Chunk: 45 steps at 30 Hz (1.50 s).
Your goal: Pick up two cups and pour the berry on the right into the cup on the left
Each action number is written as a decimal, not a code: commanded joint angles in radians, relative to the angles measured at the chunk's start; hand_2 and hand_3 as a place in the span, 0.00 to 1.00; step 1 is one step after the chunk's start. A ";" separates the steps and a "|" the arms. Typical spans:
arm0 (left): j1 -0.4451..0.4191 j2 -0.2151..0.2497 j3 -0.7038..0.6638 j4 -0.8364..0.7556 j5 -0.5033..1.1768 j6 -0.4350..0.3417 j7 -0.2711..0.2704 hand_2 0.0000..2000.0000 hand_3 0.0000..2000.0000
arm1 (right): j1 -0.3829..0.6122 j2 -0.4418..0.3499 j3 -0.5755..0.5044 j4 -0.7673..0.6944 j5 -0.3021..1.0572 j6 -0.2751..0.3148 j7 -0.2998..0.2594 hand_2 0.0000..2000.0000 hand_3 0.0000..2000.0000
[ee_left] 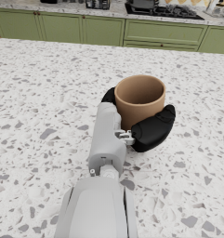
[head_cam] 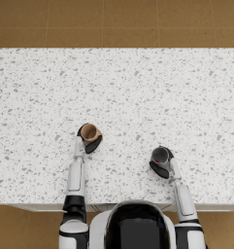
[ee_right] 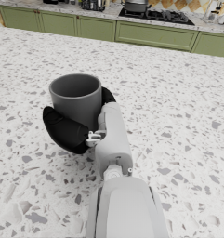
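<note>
Cups stand upright on the speckled white countertop, both with the long axis vertical and the mouth facing up. The brown cup is on the left side and a little further from the robot; the grey cup is on the right and nearer to the front edge of the counter. They are well apart from each other.

The left hand is wrapped around the brown cup: in the left wrist view the dark fingers curl around its side wall, and part of the hand shows behind the cup. The right hand holds the grey cup in the same way; in the right wrist view the fingers close around the grey wall. Whether the cups touch the counter or are slightly lifted, I cannot tell. The inside of the grey cup looks dark, and I cannot make out a berry in it.

Behind the counter, the wrist views show green cabinets and a stove with a pot on it. The head view shows a brown tiled floor beyond the counter.
</note>
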 commanded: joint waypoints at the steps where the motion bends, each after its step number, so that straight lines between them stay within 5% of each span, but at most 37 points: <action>1: -0.041 -0.006 0.018 -0.198 0.000 -0.002 0.000 1.00 0.64 | 0.059 -0.020 -0.021 0.102 0.000 -0.003 0.000 1.00 0.64; 11: -0.159 -0.022 0.084 -0.480 0.000 -0.013 0.000 1.00 0.64 | 0.314 -0.132 0.045 0.010 0.000 -0.003 0.000 1.00 0.64; 18: -0.201 -0.026 0.124 -0.535 0.062 -0.016 0.000 1.00 0.64 | 0.475 -0.205 0.088 -0.077 -0.001 0.004 0.001 1.00 0.64; 27: -0.187 -0.006 0.154 -0.520 0.303 -0.018 0.001 1.00 0.64 | 0.558 -0.253 0.134 -0.069 0.283 0.007 0.000 1.00 0.64; 45: -0.164 0.028 0.175 -0.465 0.332 -0.020 0.002 1.00 0.64 | 0.587 -0.290 0.194 0.022 0.858 0.020 0.002 1.00 0.64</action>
